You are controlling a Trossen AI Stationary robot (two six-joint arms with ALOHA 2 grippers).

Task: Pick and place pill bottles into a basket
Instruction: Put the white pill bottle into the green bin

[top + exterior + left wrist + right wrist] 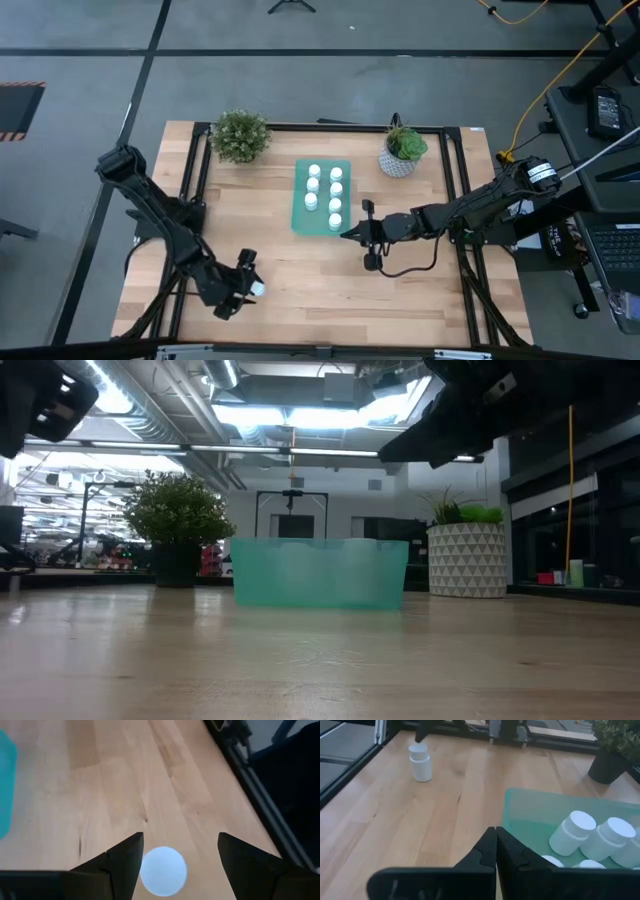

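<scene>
One white pill bottle (420, 763) stands upright on its base on the wood near the table's near left corner, its round cap (163, 871) facing up. My left gripper (180, 837) is open above it, one finger on each side of the cap, touching nothing. The teal basket (322, 196) rests at the table's middle, toward the far edge, with several white pill bottles (572, 834) in it. My right gripper (347, 233) is shut and empty, just off the basket's near right corner.
A bushy potted plant (240, 135) stands at the far left and a plant in a white patterned pot (402, 152) at the far right of the basket. Black frame rails (196, 180) run along the table's sides. Bare wood lies between the lone bottle and the basket.
</scene>
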